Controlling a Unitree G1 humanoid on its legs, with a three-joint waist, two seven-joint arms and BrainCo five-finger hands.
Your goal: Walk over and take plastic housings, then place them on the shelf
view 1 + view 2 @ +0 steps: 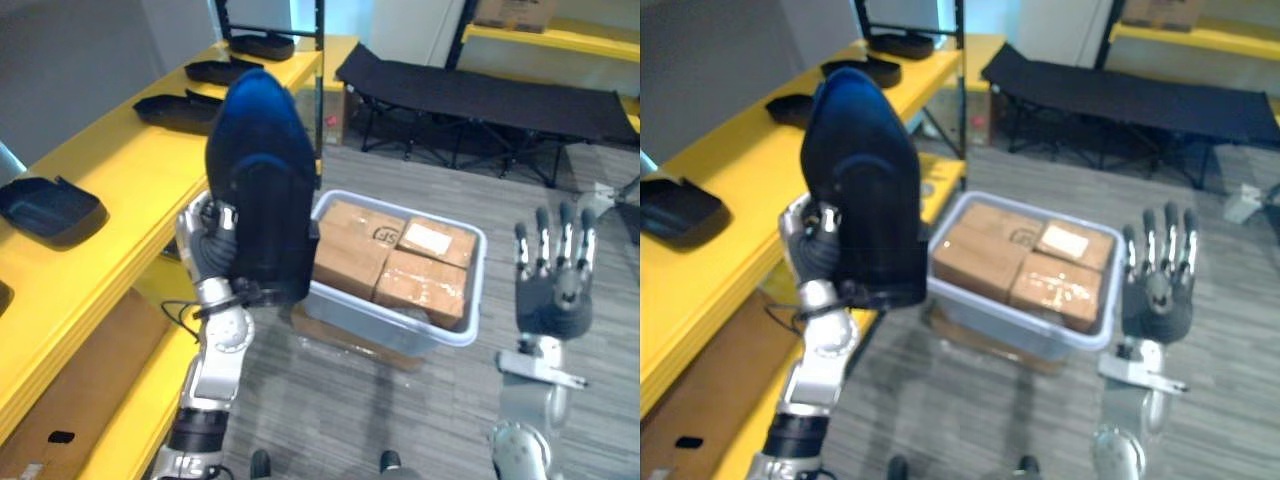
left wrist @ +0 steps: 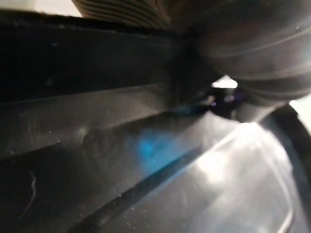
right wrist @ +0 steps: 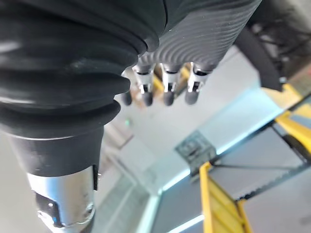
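One dark plastic housing (image 1: 258, 190) stands upright in the left hand (image 1: 207, 240), fingers clasped on its edge, beside the yellow shelf (image 1: 120, 180) — five more housings (image 1: 50, 208) lie there. Right hand (image 1: 555, 290) raised, fingers straight, empty; a grey bin (image 1: 370, 318) of cardboard boxes (image 1: 350, 255) sits between.

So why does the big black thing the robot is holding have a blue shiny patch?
Left eye view: the plastic housing in the left hand is glossy, so light probably bounces off its top as a blue sheen. Left wrist view: the same dark surface, seen very close, shows a blue spot and a pale glare.
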